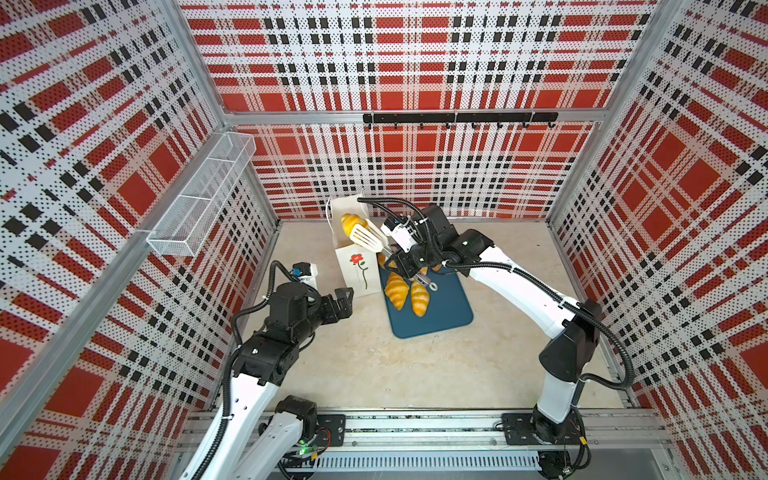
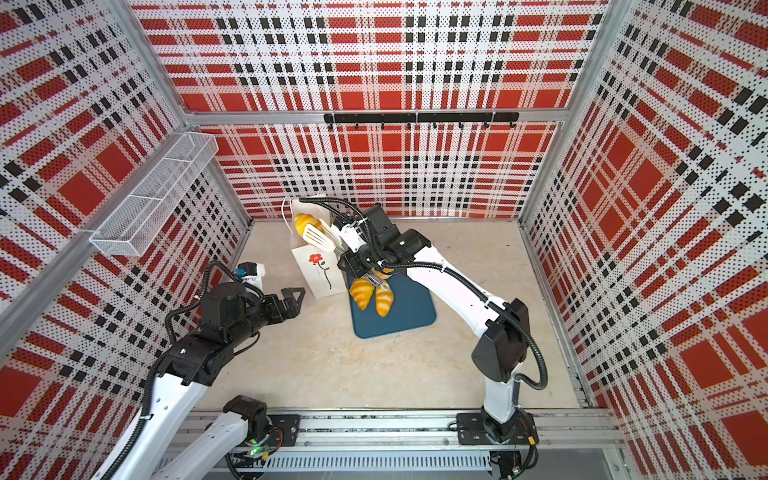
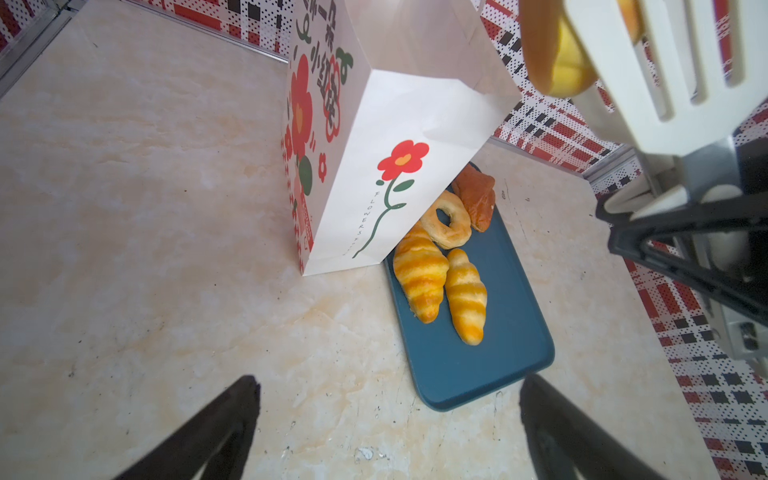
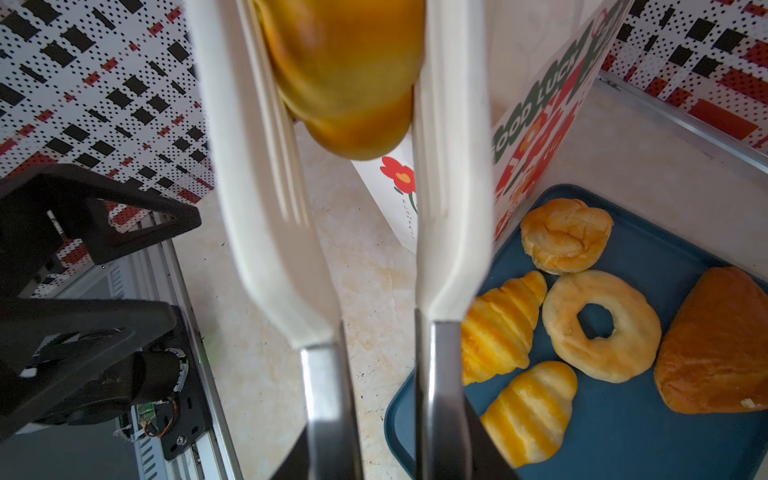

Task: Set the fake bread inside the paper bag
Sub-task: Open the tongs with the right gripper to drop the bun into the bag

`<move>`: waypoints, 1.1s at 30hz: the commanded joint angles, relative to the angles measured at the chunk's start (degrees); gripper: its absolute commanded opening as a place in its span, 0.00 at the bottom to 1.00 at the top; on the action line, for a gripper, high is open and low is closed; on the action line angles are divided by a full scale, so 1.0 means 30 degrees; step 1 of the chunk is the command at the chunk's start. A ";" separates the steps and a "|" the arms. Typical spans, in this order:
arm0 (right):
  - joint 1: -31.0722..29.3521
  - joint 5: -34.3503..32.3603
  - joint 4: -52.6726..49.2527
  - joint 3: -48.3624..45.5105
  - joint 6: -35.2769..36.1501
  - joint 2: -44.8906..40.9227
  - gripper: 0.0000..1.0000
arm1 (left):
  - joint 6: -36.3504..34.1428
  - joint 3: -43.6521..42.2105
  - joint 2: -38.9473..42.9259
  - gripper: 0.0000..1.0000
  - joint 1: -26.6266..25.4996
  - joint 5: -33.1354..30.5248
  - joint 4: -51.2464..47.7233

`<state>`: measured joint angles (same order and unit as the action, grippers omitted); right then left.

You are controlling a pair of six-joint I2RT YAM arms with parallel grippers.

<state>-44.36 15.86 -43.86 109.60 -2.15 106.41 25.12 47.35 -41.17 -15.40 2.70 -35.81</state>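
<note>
The white paper bag (image 1: pixel 356 277) (image 2: pixel 319 274) (image 3: pixel 390 166) with a red flower stands upright left of the blue tray (image 1: pixel 446 309) (image 3: pixel 498 361) (image 4: pixel 623 440). My right gripper (image 1: pixel 402 268) (image 4: pixel 384 451) is shut on the metal handles of white slotted tongs (image 1: pixel 368 240) (image 2: pixel 318 237) (image 4: pixel 266 187). The tongs pinch a golden croissant (image 1: pixel 348 222) (image 2: pixel 302 222) (image 4: pixel 345 70) over the bag's open top. On the tray lie two croissants (image 3: pixel 419 278) (image 3: pixel 467 295), a ring doughnut (image 4: pixel 600 326), a round bun (image 4: pixel 567 235) and a darker orange-brown piece (image 4: pixel 719 340). My left gripper (image 1: pixel 345 297) (image 3: pixel 388 415) is open and empty, raised beside the bag.
A white wire basket (image 1: pixel 203 191) hangs on the left wall. A black hook rail (image 1: pixel 459 118) runs along the back wall. The tray's near edge is bare, and marbled tabletop (image 1: pixel 415 374) stretches in front of it.
</note>
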 commanded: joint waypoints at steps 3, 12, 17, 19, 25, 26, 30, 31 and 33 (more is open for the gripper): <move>-0.0088 -0.0499 0.1044 0.2064 0.0241 0.1127 0.36 | -0.0329 -0.0075 0.0042 0.99 0.0189 0.0295 0.0116; -0.0045 -0.1590 -0.0012 0.4610 0.0718 0.3026 0.37 | -0.0362 -0.0429 0.0251 0.99 0.0186 0.0301 0.0102; -0.0041 -0.2040 -0.0425 0.5148 0.0864 0.3472 0.38 | -0.0446 -0.0469 0.0364 0.99 0.0182 0.0243 0.0043; -0.0063 -0.2277 -0.0622 0.5385 0.0982 0.3623 0.42 | -0.0464 -0.0477 0.0334 0.99 0.0182 0.0255 0.0038; -0.0065 -0.2677 -0.1110 0.5917 0.1245 0.3824 0.56 | -0.0428 -0.0521 0.0305 0.99 0.0182 0.0316 0.0028; -0.0045 -0.2707 -0.1124 0.5917 0.1244 0.3817 0.58 | -0.0428 -0.0521 0.0306 0.99 0.0196 0.0356 0.0043; -0.0040 -0.2819 -0.1201 0.5889 0.1362 0.3645 0.62 | -0.0421 -0.0550 0.0340 0.99 0.0203 0.0370 0.0006; -0.0042 -0.2868 -0.1230 0.5884 0.1388 0.3559 0.62 | -0.0435 -0.0543 0.0319 0.99 0.0178 0.0380 -0.0027; -0.0064 -0.2913 -0.1231 0.5734 0.1460 0.3319 0.62 | -0.0410 -0.0550 0.0363 0.99 0.0176 0.0381 -0.0017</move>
<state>-44.34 7.81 -49.71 125.14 0.89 117.38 24.75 46.37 -40.69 -15.40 3.62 -35.73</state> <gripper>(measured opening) 0.618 0.994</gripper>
